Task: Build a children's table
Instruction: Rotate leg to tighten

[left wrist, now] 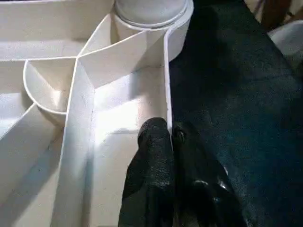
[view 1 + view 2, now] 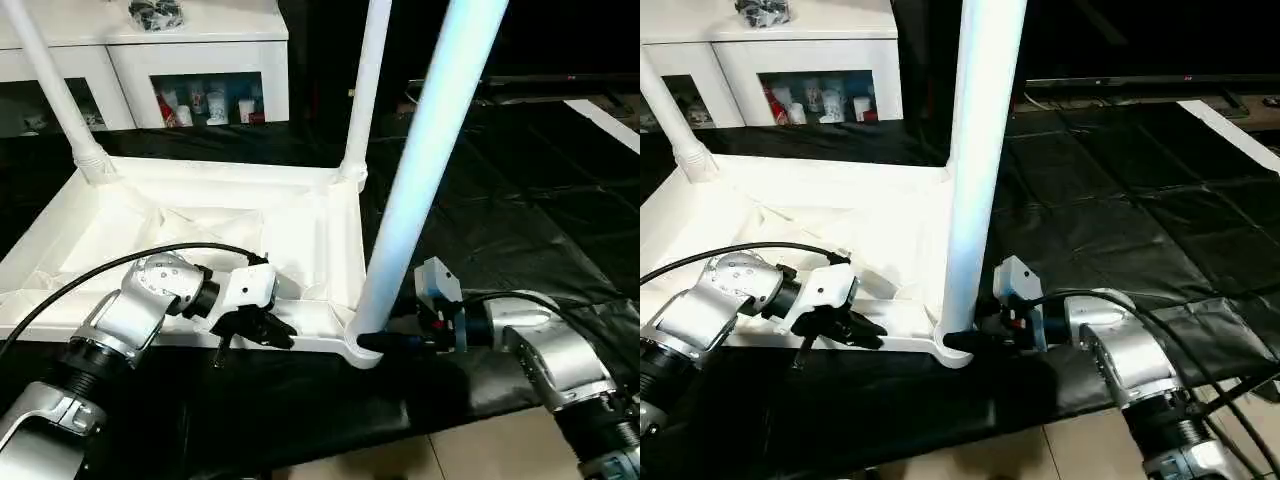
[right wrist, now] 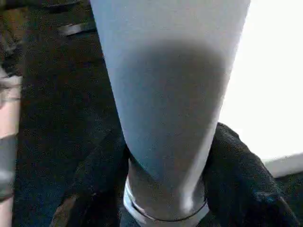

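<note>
So the whole setup sits on a black sheet [image 2: 520, 180] spread over a work table, pretty crinkled, with shiny creases running across it on the right. The sheet ends near the robot, where a strip of pale tiled floor [image 2: 470, 450] shows past its edge. Lying straight on the sheet is the white table top [image 2: 200, 225], flipped upside down so the ribbed underside faces up, one long rim along the near side. Farther back, a white cabinet [image 2: 200, 60] with glass doors stands beyond the sheet.
</note>
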